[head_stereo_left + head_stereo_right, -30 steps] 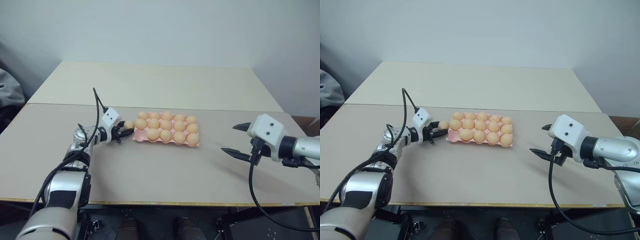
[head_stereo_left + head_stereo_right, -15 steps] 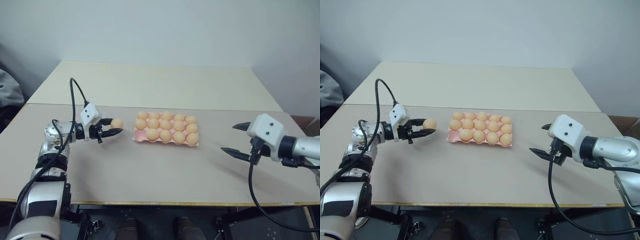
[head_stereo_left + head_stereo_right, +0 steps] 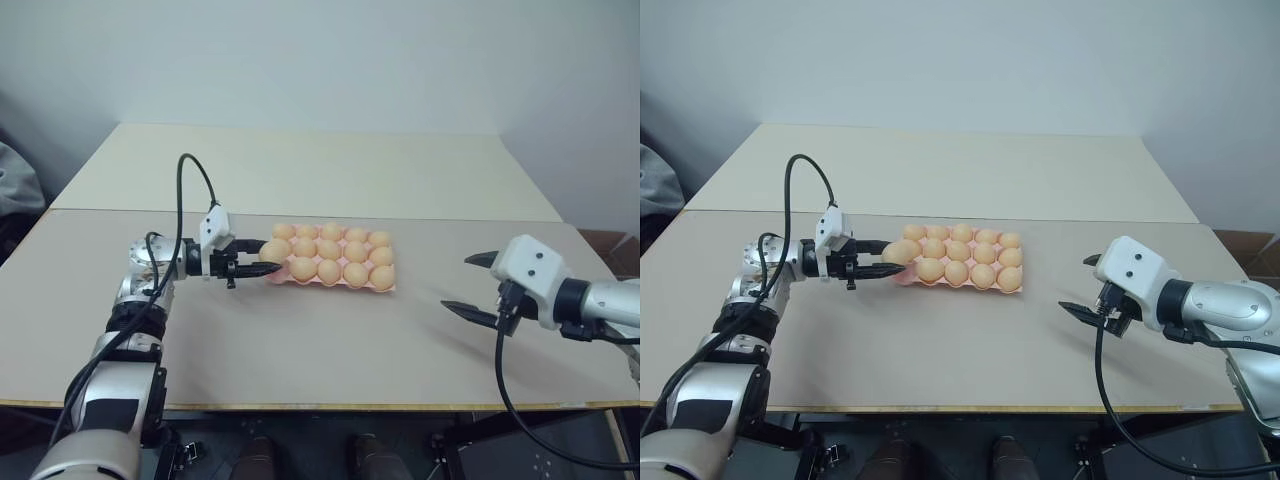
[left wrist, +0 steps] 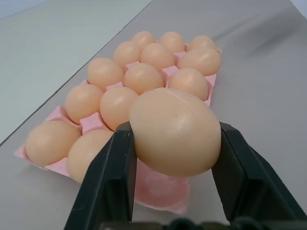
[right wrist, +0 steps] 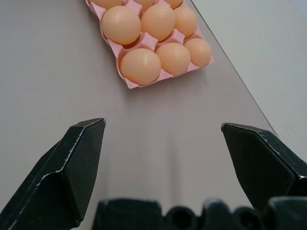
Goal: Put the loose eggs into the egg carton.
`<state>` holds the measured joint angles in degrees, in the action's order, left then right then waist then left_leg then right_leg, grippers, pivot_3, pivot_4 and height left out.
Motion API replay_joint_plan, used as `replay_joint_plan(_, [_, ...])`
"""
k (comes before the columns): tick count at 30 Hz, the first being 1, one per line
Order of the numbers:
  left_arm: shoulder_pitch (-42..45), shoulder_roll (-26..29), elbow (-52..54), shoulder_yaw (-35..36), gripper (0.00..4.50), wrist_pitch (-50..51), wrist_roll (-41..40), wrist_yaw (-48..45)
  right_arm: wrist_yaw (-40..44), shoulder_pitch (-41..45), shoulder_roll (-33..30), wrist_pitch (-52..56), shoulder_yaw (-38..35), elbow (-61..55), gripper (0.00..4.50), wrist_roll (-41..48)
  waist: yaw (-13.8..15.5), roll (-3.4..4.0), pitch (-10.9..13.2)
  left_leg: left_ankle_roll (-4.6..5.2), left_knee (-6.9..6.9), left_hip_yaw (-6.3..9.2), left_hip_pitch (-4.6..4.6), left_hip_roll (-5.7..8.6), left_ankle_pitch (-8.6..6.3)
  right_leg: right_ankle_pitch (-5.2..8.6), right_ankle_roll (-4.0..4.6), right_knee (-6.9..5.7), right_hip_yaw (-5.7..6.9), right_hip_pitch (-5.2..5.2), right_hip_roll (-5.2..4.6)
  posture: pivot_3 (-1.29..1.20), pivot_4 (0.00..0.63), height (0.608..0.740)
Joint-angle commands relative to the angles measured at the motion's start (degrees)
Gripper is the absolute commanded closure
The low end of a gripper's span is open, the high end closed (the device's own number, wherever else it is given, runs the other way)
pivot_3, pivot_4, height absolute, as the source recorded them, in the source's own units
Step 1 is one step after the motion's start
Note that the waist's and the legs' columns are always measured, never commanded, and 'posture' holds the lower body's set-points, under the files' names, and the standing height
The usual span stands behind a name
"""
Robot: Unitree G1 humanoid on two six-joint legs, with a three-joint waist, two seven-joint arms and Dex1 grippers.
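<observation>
progress looks nearly complete: the egg carton [image 3: 331, 262] sits near the middle of the tabletop [image 3: 300, 340], a little toward its far edge, and fourteen of its fifteen cups already carry eggs [image 4: 143, 77]. the one bare cup [image 4: 160, 188] is at the carton's corner nearest the left arm and the near edge of the tabletop, plain pink in the left wrist view just beneath the carried egg. that last loose egg [image 4: 175, 132] is pinched between the two black fingers of the left gripper [image 3: 262, 270], raised off the tabletop and hovering at that same corner of the carton, roughly over the empty cup, though whether it is centred above it is hard to judge from here. no other loose egg lies anywhere on the tabletop in the head views. the right gripper [image 3: 1082, 288] hangs well apart from the carton, toward the right edge of the tabletop, its fingers [image 5: 76, 165] spread wide with nothing between them. what seems left is a single step: lowering the held egg into the vacant corner cup and letting go, after which the carton would be full.
</observation>
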<state>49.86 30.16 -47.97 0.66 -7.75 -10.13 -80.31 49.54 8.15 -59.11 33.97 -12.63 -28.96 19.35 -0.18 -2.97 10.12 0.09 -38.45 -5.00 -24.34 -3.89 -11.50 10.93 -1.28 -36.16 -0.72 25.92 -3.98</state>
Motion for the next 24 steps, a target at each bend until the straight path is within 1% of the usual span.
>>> replay_joint_plan(1, [1.74, -0.39, -1.91, -0.11, 1.87, -2.44, 0.54, 0.67, -0.93, -0.03, -0.13, 0.44, -2.98, -1.96, 0.0, 0.26, -0.01, 0.0, 0.0, 0.0, 0.0, 0.0, 0.0, 0.0, 0.0, 0.0, 0.0, 0.0, 0.0, 0.0, 0.0, 0.0, 0.15, 0.74])
replay_joint_plan(2, [1.85, -0.46, -1.97, 0.12, 1.65, -2.43, 0.14, -0.02, -0.99, -0.17, -0.12, 0.54, -3.06, -2.03, 0.0, 0.2, -0.02, 0.0, 0.0, 0.0, 0.0, 0.0, 0.0, -0.01, 0.0, 0.0, 0.01, 0.0, 0.0, 0.0, 0.01, 0.0, 0.15, 0.74])
replay_joint_plan(5, [1.98, -0.41, -2.12, 0.47, 0.59, -3.19, -0.08, -0.38, -1.01, -0.43, -0.12, 0.53, -3.26, -2.02, 0.0, 0.11, 0.01, 0.0, 0.0, 0.01, 0.0, 0.01, -0.03, -0.01, -0.01, -0.01, 0.02, 0.02, 0.0, 0.01, 0.0, 0.0, 0.15, 0.74])
replay_joint_plan(7, [1.89, 0.16, -1.96, 0.78, 0.03, -3.27, -0.34, -0.84, -1.1, -0.26, -0.06, 0.42, -2.98, -1.8, 0.0, 0.02, 0.05, 0.0, 0.0, 0.01, 0.0, 0.01, -0.03, 0.0, -0.01, -0.01, 0.02, 0.02, 0.0, 0.01, -0.01, 0.0, 0.15, 0.74])
replay_joint_plan(12, [0.32, 2.41, 0.48, 2.18, 0.03, -2.74, -1.4, -1.54, -1.16, 0.43, 0.04, -0.08, -2.13, -1.09, 0.0, -0.23, -0.16, 0.0, 0.0, 0.01, 0.0, 0.01, -0.02, -0.01, -0.01, -0.01, 0.01, 0.01, 0.0, 0.01, 0.01, 0.0, 0.15, 0.74])
replay_joint_plan(17, [-4.53, 6.14, 10.1, 6.28, 0.03, 1.13, -6.68, -2.16, -0.8, 0.75, -0.19, -0.48, -2.11, -0.69, 0.0, -0.26, -0.57, 0.0, 0.0, 0.01, 0.01, 0.01, -0.01, -0.01, -0.01, -0.01, 0.02, 0.01, 0.0, 0.01, -0.01, 0.0, 0.15, 0.74])
replay_joint_plan(19, [-8.35, 8.89, 16.0, 8.34, 0.03, 3.76, -8.95, -2.08, -0.45, 0.61, -0.44, -0.64, -2.6, -0.61, 0.0, -0.16, -0.79, 0.0, 0.0, 0.01, 0.01, 0.01, 0.0, -0.03, -0.01, -0.01, 0.01, 0.0, 0.0, 0.01, 0.0, 0.0, 0.15, 0.74])
replay_joint_plan(24, [-22.32, 16.91, 32.69, 15.64, 0.03, 11.59, -14.44, 0.57, 1.09, 0.56, -1.04, -1.1, -4.07, -0.04, 0.0, 0.49, -0.99, 0.02, 0.0, 0.01, 0.05, -0.01, 0.03, -0.08, -0.01, 0.0, 0.02, -0.03, -0.04, 0.06, 0.02, 0.0, 0.15, 0.74])
